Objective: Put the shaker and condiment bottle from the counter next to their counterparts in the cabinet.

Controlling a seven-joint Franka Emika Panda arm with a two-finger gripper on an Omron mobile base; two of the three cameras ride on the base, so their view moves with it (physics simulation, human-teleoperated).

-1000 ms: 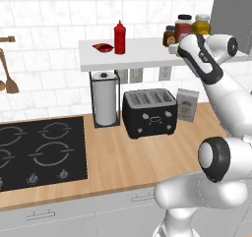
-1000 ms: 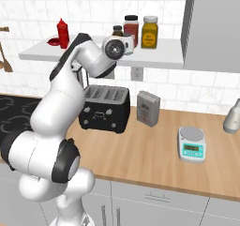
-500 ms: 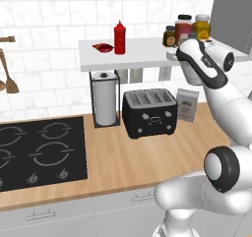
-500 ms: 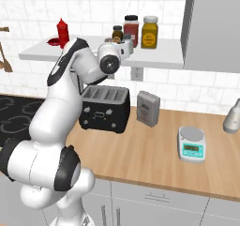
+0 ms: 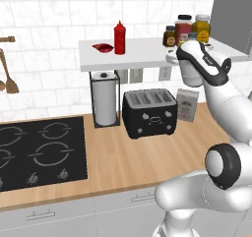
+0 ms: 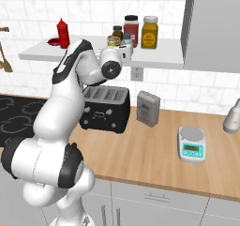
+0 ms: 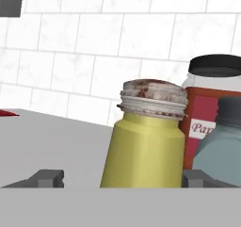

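Left base view: tiled wall, white cabinet (image 5: 147, 56) above table (image 5: 147, 157); condiment bottle (image 5: 119, 37) on cabinet beside flat red item (image 5: 103, 47).
Right base view: arm reaching to jars.
Hand view: shaker (image 7: 147, 141) upright beside blue shaker (image 7: 221, 143); gripper (image 7: 120, 176) wide, left fingertip apart from shaker. Judge: retreat straight back, avoid tipping shaker.

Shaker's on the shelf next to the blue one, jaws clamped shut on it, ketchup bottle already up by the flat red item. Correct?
Not quite: the jaws are open. In the hand view the gripper straddles the shaker with a gap showing only on the left. The rest stands: it sits beside the pale blue shaker, and the condiment bottle is by the flat red item.
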